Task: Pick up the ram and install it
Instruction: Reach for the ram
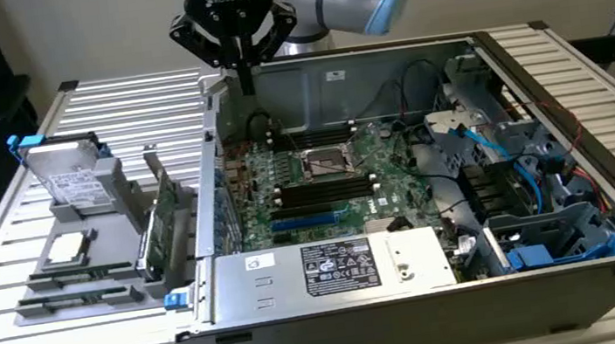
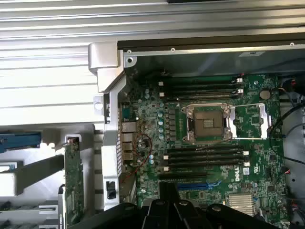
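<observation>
- My pincer [image 1: 247,81] hangs above the motherboard in the computer case [image 1: 303,326], its fingers pressed together and holding nothing.
- The ram [image 1: 77,299], as best I can tell, is the long dark stick in the front of the grey rack [image 1: 121,204]. That rack sits outside the case on the exterior view's left, well apart from the pincer. I am not sure of that reading, so a wrong target is my first worry.
- A green card [image 1: 158,234] with a metal bracket stands on edge in the right part of the rack. It could be taken for the ram, or get clipped on the way across.
- With the fingers pressed together, a descent would push on the stick instead of straddling it.
- The case wall stands between rack and board, so a low carry could strike it.
- The memory slots [image 1: 327,189] lie just beside the open processor socket [image 1: 327,163]. A tilted or offset stick could jam, or stray onto the socket.
- Blue cables [image 1: 478,140] lie on the far side and look a minor risk.
</observation>
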You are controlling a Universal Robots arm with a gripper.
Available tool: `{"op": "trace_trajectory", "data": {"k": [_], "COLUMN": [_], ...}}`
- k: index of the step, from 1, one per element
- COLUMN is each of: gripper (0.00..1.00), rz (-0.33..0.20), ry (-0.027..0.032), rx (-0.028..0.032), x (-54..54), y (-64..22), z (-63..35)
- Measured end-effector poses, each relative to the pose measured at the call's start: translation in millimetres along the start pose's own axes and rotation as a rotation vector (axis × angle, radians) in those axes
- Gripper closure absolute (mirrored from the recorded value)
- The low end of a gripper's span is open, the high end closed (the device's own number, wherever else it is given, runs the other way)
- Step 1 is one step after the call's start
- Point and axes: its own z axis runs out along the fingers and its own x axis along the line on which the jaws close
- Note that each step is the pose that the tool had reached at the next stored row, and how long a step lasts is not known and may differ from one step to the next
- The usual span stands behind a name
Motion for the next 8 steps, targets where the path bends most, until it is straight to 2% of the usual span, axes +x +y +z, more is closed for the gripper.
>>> {"op": "trace_trajectory", "data": {"k": [8], "gripper": [0.89], "rz": [0.0], "ry": [0.0], "rx": [0.0], "x": [0.0], "y": [0.0], "z": [0.0]}}
